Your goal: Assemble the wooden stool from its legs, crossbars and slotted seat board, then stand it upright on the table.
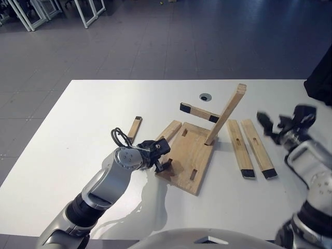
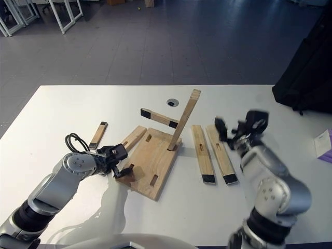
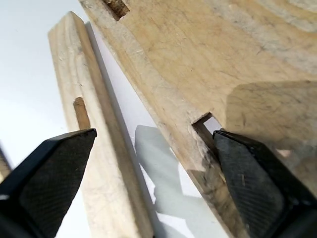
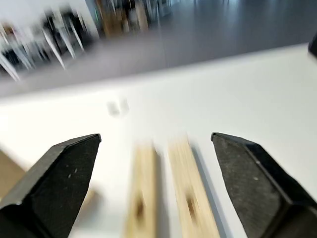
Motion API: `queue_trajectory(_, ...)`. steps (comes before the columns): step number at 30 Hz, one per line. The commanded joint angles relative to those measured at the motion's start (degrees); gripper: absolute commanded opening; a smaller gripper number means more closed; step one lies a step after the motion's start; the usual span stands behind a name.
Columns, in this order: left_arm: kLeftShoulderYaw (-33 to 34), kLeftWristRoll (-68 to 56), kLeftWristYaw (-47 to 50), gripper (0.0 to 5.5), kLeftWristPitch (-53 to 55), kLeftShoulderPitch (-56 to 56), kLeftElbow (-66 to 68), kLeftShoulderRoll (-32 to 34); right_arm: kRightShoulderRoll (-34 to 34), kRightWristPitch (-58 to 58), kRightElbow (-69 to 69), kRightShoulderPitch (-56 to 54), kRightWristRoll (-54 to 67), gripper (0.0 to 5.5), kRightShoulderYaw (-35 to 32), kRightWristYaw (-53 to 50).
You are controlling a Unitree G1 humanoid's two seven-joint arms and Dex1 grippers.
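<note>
Working at the seat board [image 1: 189, 155], flat on the table [image 1: 78, 129] with one leg [image 1: 225, 114] slotted in, leaning.
Straddles its near-left edge with the left gripper [image 1: 163, 158] spread wide; hangs the right gripper [image 1: 272, 124], also spread, near two loose legs [image 1: 240, 148]; hemmed leftward by a spare leg [image 1: 168, 131].

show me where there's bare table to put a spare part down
The widest bare patch is the left side of the table, beyond the short bar. Another lies at the near edge, in front of the two loose legs. It is crowded around the seat board, with the left claw at its corner.
</note>
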Motion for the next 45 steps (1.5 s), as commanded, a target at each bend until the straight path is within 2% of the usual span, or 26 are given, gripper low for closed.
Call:
queue_trajectory(1, 3.9, -3.2, -0.7, 4.37, 2.7, -3.7, -2.0, 1.7, -7.2, -8.2, 3.5, 11.2, -7.3, 4.04, 7.0, 6.4)
queue_trajectory(5, 4.8, -5.4, 0.3, 4.37, 3.6, -4.9, -2.6, 3.0, -10.8, -17.4, 11.1, 14.9, -13.0, 4.04, 10.8, 11.6)
queue_trajectory(11, 3.4, -4.3, 2.2, 4.37, 0.0, -3.0, -0.1, 8.4, -11.5, -23.9, 19.9, 15.5, -17.1, 4.04, 13.8, 15.9)
queue_trajectory(19, -1.0, -3.3, 2.7, 4.37, -6.9, 1.7, 3.2, 11.9, -9.7, -23.0, 20.9, 13.8, -16.1, 2.55, 12.7, 16.8)
queue_trajectory(22, -4.0, -1.1, 3.8, 4.37, -8.6, 2.8, 3.6, 12.3, -9.2, -20.4, 18.9, 10.3, -14.9, 2.02, 10.6, 15.8)
queue_trajectory(29, -10.8, 2.7, 5.0, 4.37, -7.1, 0.6, -0.6, 8.2, -9.3, -14.1, 16.3, -5.4, -11.2, 2.01, 2.2, 11.1)
queue_trajectory(33, -9.1, 0.9, 4.8, 4.37, -3.6, -2.0, -2.5, 4.4, -8.5, -12.0, 15.0, -13.9, -9.4, 2.01, 0.5, 9.4)
queue_trajectory(36, -4.5, -2.3, 4.5, 4.37, -2.5, -3.0, -1.9, 2.3, -7.6, -11.1, 13.3, -17.6, -6.6, 2.01, -0.5, 9.6)
queue_trajectory(38, 4.6, -8.0, 2.8, 4.37, -0.5, -4.2, -1.6, -0.9, -6.9, -9.1, 11.2, -20.7, -0.6, 2.01, -1.5, 11.9)
queue_trajectory(40, 20.1, -18.8, -1.5, 4.37, 3.9, -8.2, -0.6, -6.7, -6.1, -3.5, 8.3, -24.0, 12.9, 2.01, -4.3, 15.5)
queue_trajectory(42, 39.8, -37.4, -7.6, 4.37, 10.5, -14.7, 3.8, -14.9, -7.1, 0.9, 5.9, -26.0, 30.6, 2.01, -5.4, 19.2)
queue_trajectory(44, 50.8, -50.9, -10.2, 4.37, 15.3, -18.0, 8.4, -20.4, -7.8, 2.2, 4.3, -26.1, 41.3, 2.01, -3.5, 20.2)
queue_trajectory(45, 53.0, -55.2, -10.5, 4.37, 16.9, -18.2, 10.1, -22.0, -8.1, 2.5, 3.5, -25.7, 43.8, 2.01, -1.7, 20.5)
